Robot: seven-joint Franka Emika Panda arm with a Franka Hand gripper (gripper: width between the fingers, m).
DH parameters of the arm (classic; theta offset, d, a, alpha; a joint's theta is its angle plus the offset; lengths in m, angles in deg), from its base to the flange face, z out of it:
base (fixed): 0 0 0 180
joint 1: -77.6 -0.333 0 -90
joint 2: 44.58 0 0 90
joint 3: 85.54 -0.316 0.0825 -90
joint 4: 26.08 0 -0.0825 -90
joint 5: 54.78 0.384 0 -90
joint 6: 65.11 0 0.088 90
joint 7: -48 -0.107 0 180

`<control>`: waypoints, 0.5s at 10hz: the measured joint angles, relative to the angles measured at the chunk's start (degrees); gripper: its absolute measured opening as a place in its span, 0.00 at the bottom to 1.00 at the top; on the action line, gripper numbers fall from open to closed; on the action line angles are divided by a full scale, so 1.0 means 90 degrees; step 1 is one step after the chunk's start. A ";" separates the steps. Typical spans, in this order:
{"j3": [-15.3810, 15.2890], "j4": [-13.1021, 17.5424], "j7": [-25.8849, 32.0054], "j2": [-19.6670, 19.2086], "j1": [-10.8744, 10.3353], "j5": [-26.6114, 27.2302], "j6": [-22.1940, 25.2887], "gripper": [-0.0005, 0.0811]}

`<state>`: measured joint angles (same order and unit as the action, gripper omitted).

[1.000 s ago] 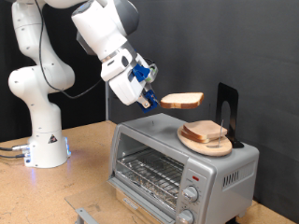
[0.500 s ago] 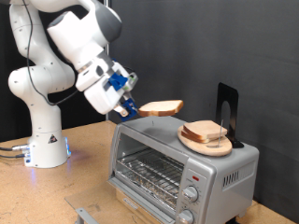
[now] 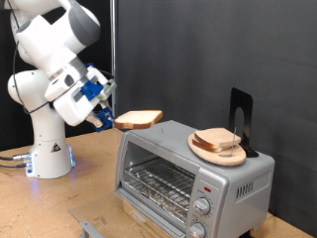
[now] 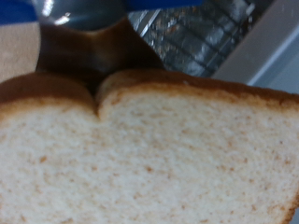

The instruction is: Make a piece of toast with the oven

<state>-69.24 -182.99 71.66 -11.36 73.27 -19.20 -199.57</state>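
My gripper [image 3: 111, 118] is shut on the piece of toast [image 3: 138, 119], a pale tan slice with a brown crust, held flat in the air just off the exterior view's left end of the oven's top. The slice fills the wrist view [image 4: 149, 154]. The oven [image 3: 188, 169] is a silver box at the exterior view's lower right. Its glass door [image 3: 158, 220] hangs open and the wire rack [image 3: 158, 181] shows inside. Part of the rack shows behind the slice in the wrist view [image 4: 201, 37].
A round wooden plate [image 3: 217, 150] with a pile of bread slices [image 3: 218, 140] sits on the oven's top, beside a black stand [image 3: 241, 121]. Round knobs [image 3: 204, 206] line the oven's front. The arm's white base [image 3: 48, 159] stands on the wooden table [image 3: 59, 203].
The gripper has carried the slice from above the plate toward the exterior view's left and downward, past the oven's top edge.
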 joint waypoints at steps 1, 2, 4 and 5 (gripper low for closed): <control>0.0029 -0.0026 0.0002 0.0035 0.0092 -0.0093 0.0146 0.60; 0.0022 -0.0026 0.0002 0.0029 0.0090 -0.0086 0.0126 0.60; 0.0018 -0.0171 0.0197 0.0017 0.0068 -0.0042 -0.0231 0.60; 0.0041 -0.0289 0.0353 -0.0012 0.0067 -0.0002 -0.0422 0.60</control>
<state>-68.88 -185.59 74.84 -11.47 73.88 -19.22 -203.37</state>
